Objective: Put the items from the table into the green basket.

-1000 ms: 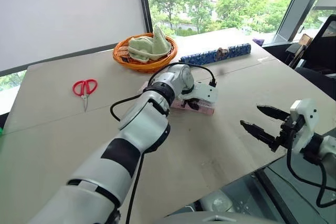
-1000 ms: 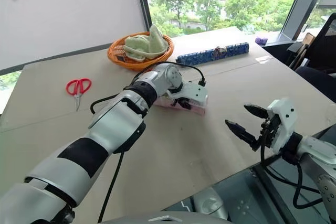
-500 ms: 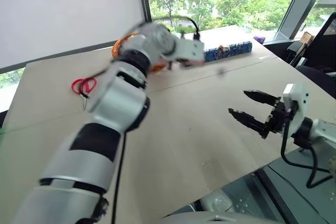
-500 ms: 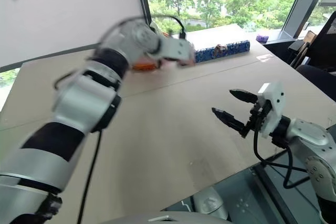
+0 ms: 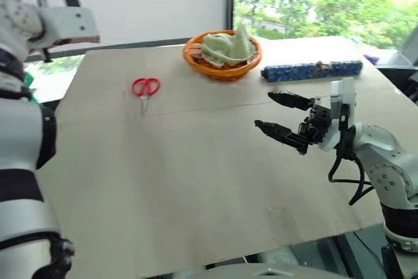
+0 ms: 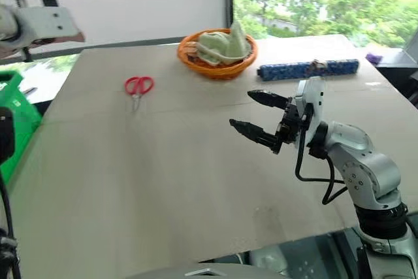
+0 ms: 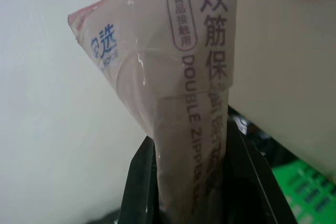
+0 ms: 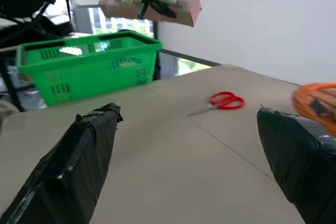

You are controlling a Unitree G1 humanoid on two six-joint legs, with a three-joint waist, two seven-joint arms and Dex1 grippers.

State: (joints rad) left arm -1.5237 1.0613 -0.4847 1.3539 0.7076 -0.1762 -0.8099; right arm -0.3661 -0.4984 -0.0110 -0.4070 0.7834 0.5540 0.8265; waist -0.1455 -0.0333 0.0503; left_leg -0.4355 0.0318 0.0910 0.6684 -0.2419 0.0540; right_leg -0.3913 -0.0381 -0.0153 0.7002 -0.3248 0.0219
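Pale beige worktop (image 5: 196, 174) with straight seam across, window and trees behind.

Left hand (image 8: 152, 4) raised off worktop's left edge, above green basket (image 8: 89, 64); fingers (image 7: 139, 182) clamped on pink packet (image 7: 184, 103), printed end projecting beyond them, held clear of basket.

Right hand (image 5: 282, 117) hovering over worktop's right half, pointing left, fingers spread wide, empty.

Red-handled scissors (image 5: 145, 89) lying flat on worktop near far-left part, just beyond seam, well apart from both hands.

Green basket standing beside worktop's left edge, rim higher than worktop surface (image 6: 16, 129).

Round orange wicker basket (image 5: 223, 63) at far edge, pale cloth (image 5: 225, 47) heaped inside. Long blue patterned roll (image 5: 312, 70) lying just right of wicker basket.
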